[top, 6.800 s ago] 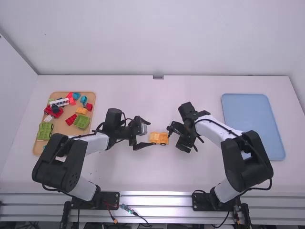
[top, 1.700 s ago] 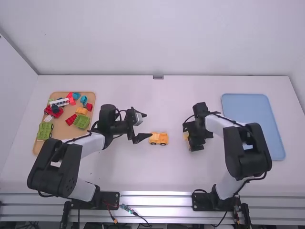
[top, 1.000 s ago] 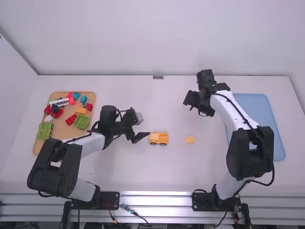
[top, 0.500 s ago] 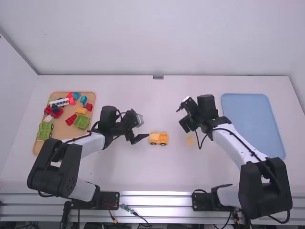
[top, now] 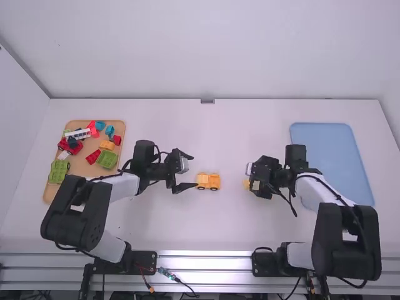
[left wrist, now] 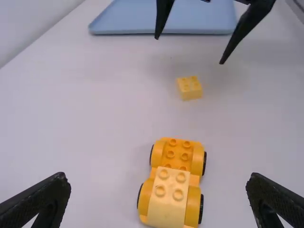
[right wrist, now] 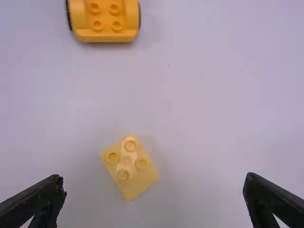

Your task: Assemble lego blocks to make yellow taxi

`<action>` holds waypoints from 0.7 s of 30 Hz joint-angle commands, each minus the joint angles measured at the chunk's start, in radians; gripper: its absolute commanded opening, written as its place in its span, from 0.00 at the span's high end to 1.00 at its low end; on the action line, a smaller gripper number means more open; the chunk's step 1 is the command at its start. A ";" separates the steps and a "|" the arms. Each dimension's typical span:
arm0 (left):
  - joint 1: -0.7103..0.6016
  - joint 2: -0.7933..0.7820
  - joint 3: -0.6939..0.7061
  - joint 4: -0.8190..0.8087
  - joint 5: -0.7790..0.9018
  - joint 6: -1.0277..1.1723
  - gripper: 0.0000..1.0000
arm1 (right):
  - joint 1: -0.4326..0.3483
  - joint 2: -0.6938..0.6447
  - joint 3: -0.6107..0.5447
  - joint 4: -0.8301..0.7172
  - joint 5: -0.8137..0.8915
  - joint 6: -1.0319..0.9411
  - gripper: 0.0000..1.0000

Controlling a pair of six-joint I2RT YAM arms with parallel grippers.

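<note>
Right pincer (top: 252,177) gapes, seemingly above the yellow block (right wrist: 129,166).

Glossy, smooth yellow brick (right wrist: 135,178), probably plastic.

No lettering, labels, numbers or signs can be read.
</note>
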 commanded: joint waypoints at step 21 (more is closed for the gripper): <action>-0.016 0.324 0.159 0.023 0.191 0.041 0.01 | -0.005 0.468 0.360 -0.354 -0.104 -0.433 0.03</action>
